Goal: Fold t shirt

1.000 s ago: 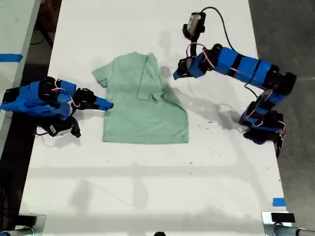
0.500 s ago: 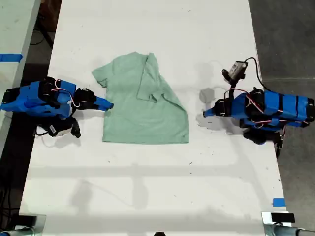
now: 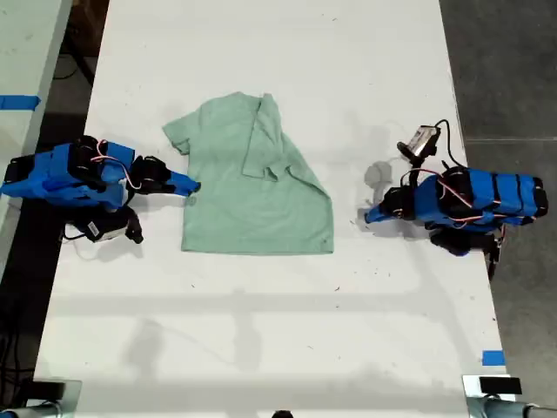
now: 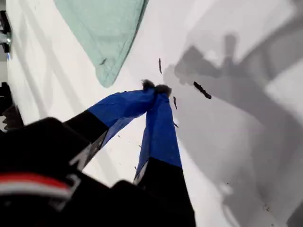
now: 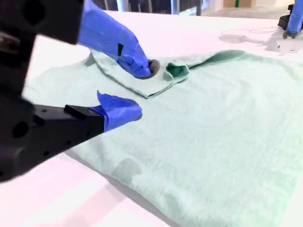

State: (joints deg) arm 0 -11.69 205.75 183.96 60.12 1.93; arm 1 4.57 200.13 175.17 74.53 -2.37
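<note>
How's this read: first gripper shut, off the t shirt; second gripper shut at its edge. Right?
No. My second gripper is open, not shut, at the t shirt edge; the second wrist view shows it. My first gripper is shut, off it.

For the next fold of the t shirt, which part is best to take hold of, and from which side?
Probably the flat sleeve of the t shirt, at the exterior view's left. The opposite side is already folded inward; this sleeve lies spread at the edge. My second end effector, open beside that edge, could come in low from the exterior view's left.
</note>
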